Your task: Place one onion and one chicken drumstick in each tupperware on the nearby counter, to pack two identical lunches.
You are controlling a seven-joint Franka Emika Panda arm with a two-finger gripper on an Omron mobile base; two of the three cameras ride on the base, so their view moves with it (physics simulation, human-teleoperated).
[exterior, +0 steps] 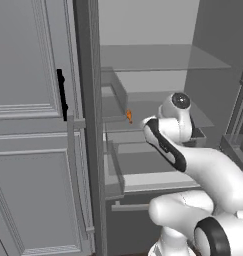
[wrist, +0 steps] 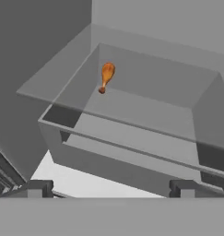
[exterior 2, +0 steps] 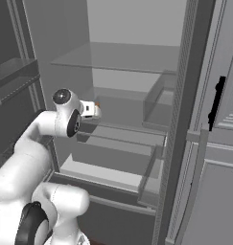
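A slim orange chicken drumstick [wrist: 106,76] lies on a glass shelf [wrist: 145,110] inside an open fridge, thin end towards me; it also shows as a small orange speck [exterior: 129,116] beyond my arm. My gripper [wrist: 111,189] is open with nothing between its fingertips [wrist: 37,188], and it hangs in front of and below the drumstick, well short of it. My hand [exterior 2: 89,109] reaches into the fridge at middle-shelf height. The onion, the tupperware and the counter are out of view.
A grey drawer [wrist: 132,152] sits under the drumstick's shelf, with a white ledge [wrist: 85,182] below it. A higher glass shelf [exterior: 158,57] spans the fridge. Grey doors with a black handle [exterior: 61,95] flank the opening, and a side bin [exterior 2: 158,103] juts in.
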